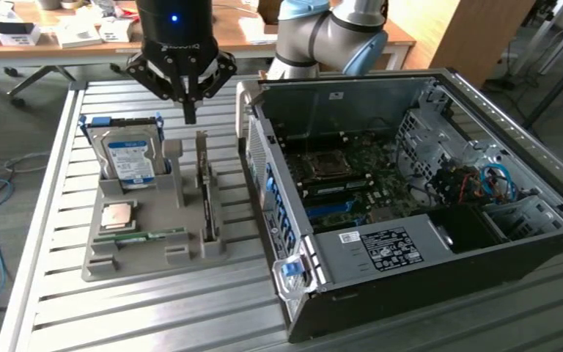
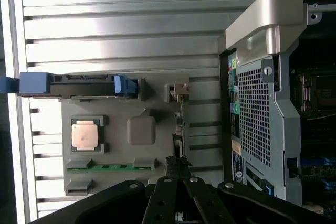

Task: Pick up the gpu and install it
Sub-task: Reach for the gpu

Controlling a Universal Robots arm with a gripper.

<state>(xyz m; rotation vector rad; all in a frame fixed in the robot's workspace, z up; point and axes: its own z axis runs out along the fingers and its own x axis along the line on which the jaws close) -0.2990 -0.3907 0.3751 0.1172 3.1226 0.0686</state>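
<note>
The gpu [image 1: 204, 183] was found standing on edge in a narrow slot of the gray holder [image 1: 135, 265], on the side nearest the open computer case [image 1: 350, 95]. In the wrist view it was seen edge-on as a thin line [image 2: 180, 129], with its metal bracket at the end toward the hard drive. It had not been lifted or gripped. The motherboard [image 1: 360, 169] was exposed inside the case, and no card was seen seated there, so the task was judged barely begun: pick-up and install were both left to do.

The hand [image 1: 190, 114] was held above the holder, over about the middle of the gpu's slot. Its fingers were seen drawn together to one narrow tip, clenched on nothing. A gap appeared to be left between tip and card, so no contact was judged. In the wrist view the hand [image 2: 178, 167] was lined up roughly along the card's edge.

On the same holder, a cpu [image 1: 117, 215] and a memory stick [image 1: 149, 236] were laid flat, well apart from the hand. Holder and case were set side by side on the slatted metal tabletop [image 1: 115, 312].
</note>
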